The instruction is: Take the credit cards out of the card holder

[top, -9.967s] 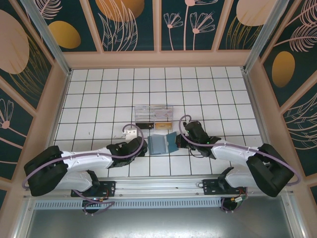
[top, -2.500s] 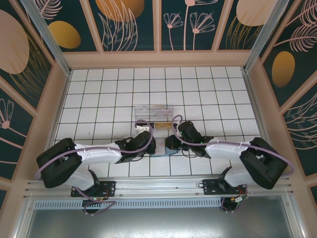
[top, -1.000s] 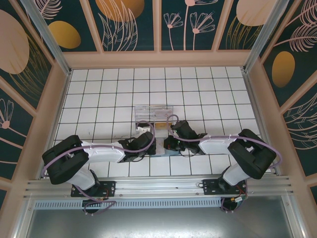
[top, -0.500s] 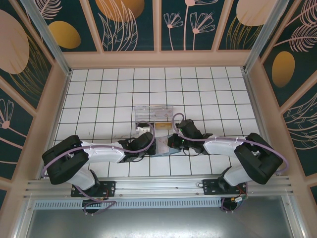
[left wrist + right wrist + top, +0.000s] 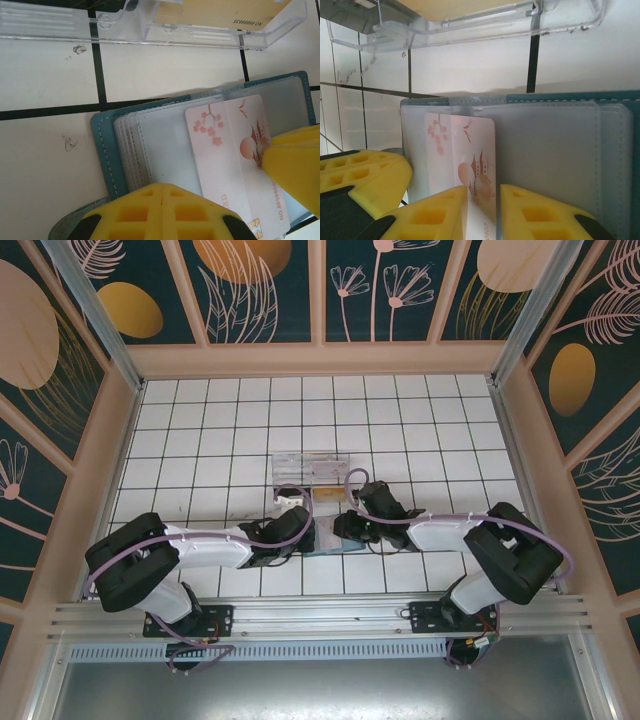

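Observation:
The card holder (image 5: 105,150) lies open on the tiles, teal outside with clear sleeves inside (image 5: 560,150); from above it shows between the two grippers (image 5: 325,540). A white credit card (image 5: 230,145) with pink blossoms and a pagoda sticks partly out of a sleeve. My left gripper (image 5: 164,192) is nearly shut, pinching the thin cover and sleeves at the holder's near-left part (image 5: 305,532). My right gripper (image 5: 484,200) has its jaws a little apart, straddling the card (image 5: 450,145) at its near end (image 5: 342,530).
A clear plastic compartment box (image 5: 312,472) holding a gold card stands one tile beyond the holder, seen close at the top of both wrist views (image 5: 150,20) (image 5: 470,22). White tiled floor runs all around, with walls at the sides and back.
The right gripper's jaws have parted slightly from shut, still at the card; the right wrist shifted a little. The left arm has moved toward the holder and a little down.

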### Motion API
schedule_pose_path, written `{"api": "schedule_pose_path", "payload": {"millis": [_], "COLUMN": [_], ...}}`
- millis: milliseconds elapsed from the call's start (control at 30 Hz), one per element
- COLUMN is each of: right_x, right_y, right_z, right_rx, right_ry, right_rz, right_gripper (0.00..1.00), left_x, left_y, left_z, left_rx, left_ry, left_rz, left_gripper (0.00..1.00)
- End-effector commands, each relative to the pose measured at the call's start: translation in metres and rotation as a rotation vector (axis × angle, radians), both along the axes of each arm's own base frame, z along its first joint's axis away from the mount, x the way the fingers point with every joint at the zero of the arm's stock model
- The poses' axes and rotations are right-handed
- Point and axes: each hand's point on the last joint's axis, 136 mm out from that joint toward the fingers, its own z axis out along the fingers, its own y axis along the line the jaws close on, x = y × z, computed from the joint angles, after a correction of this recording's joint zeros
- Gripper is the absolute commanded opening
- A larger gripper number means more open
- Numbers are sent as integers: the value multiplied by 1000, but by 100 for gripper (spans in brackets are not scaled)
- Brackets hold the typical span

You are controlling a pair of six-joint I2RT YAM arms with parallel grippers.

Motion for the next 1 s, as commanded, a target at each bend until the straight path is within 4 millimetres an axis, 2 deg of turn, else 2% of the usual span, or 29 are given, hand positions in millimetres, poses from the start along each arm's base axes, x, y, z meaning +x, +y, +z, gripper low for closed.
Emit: {"api": "schedule_pose_path", "payload": {"millis": [0, 133, 333, 500, 900, 967], "right_x": [-1, -1, -1, 1, 9, 12], "right_y": [6, 10, 7, -4, -72, -85], "right_z": [1, 3, 4, 4, 9, 15], "right_rx": [9, 19, 5, -24, -47, -44], "right_ry": [2, -4, -11, -22, -49, -70], "right_rz": [20, 30, 24, 5, -130, -164], "right_gripper": [26, 21, 0, 0, 0, 0], "left_x": [-9, -9, -9, -10, -9, -8], "left_y": [14, 12, 13, 15, 16, 16], "left_z": [-19, -20, -19, -21, -18, -16], "left_rx": [69, 68, 70, 79, 92, 88], "left_ry": [48, 50, 47, 51, 42, 39], "left_rz": [4, -1, -1, 0, -4, -5], "left_gripper": [0, 0, 0, 0, 0, 0]}}
